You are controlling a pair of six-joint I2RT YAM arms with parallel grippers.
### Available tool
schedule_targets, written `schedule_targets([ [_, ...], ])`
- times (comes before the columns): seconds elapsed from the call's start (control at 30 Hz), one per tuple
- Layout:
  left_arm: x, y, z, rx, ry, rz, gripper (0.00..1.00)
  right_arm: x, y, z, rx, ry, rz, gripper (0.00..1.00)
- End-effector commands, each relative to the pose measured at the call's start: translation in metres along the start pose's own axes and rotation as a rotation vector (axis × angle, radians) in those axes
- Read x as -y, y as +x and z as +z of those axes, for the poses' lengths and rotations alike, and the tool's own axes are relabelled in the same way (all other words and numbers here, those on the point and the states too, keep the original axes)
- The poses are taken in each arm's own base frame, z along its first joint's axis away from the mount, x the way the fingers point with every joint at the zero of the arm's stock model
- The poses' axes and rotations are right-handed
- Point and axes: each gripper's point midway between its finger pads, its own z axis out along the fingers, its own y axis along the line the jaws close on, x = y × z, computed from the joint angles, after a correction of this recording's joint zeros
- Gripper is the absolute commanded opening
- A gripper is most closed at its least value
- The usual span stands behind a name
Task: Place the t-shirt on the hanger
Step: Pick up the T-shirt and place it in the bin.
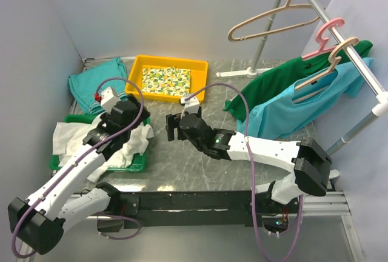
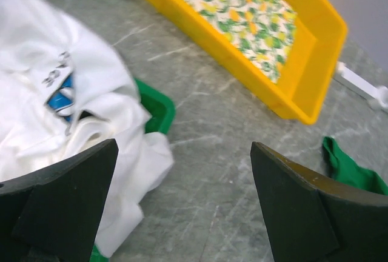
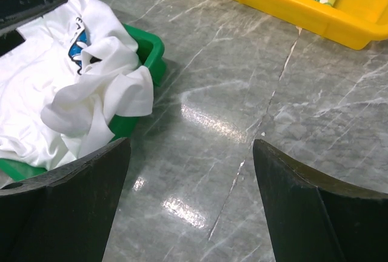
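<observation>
the white t-shirt (image 1: 68,136) with a bit of blue print lies crumpled in a green plastic tray (image 1: 138,166) at the left edge of the counter. part of it spills over the rim. it looks soft, light and floppy, so it will sag and bunch up. i think the collar or a shoulder is best to pinch, but folds hide them. the slim beige plastic hanger (image 1: 288,6) hangs on a rail by the far right corner, well apart. the left gripper (image 2: 183,153) hovers above the shirt, fingers wide apart, holding nothing. the right gripper (image 3: 191,153) is spread wide too, over bare counter just beside the tray.
</observation>
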Motion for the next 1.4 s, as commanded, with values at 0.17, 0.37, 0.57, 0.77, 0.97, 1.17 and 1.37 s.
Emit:
schedule_targets([
  [0.17, -0.062, 0.025, -0.012, -0.048, -0.276, -0.128, 0.96, -0.009, -0.013, -0.002, 0.017, -0.042, 0.013, 0.89],
  [0.37, -0.078, 0.071, 0.003, -0.152, -0.29, -0.119, 0.93, -0.01, -0.014, -0.004, 0.025, -0.056, 0.029, 0.89],
  [0.57, -0.087, 0.086, 0.011, -0.149, -0.289, -0.16, 0.55, -0.009, -0.014, -0.003, 0.019, -0.043, 0.018, 0.89],
  [0.77, -0.06, 0.032, -0.005, -0.021, -0.187, -0.172, 0.01, -0.019, -0.025, -0.003, 0.029, -0.074, 0.026, 0.89],
  [0.97, -0.022, -0.027, -0.035, 0.084, -0.038, -0.122, 0.01, -0.069, -0.035, -0.001, -0.006, -0.283, -0.01, 0.89],
  [1.17, -0.007, -0.052, -0.054, 0.11, 0.022, -0.093, 0.01, -0.105, -0.025, 0.01, -0.048, -0.417, -0.005, 0.89],
  [1.37, 0.0, -0.065, -0.066, 0.124, 0.06, -0.088, 0.01, -0.129, -0.022, 0.024, -0.069, -0.471, -0.008, 0.89],
])
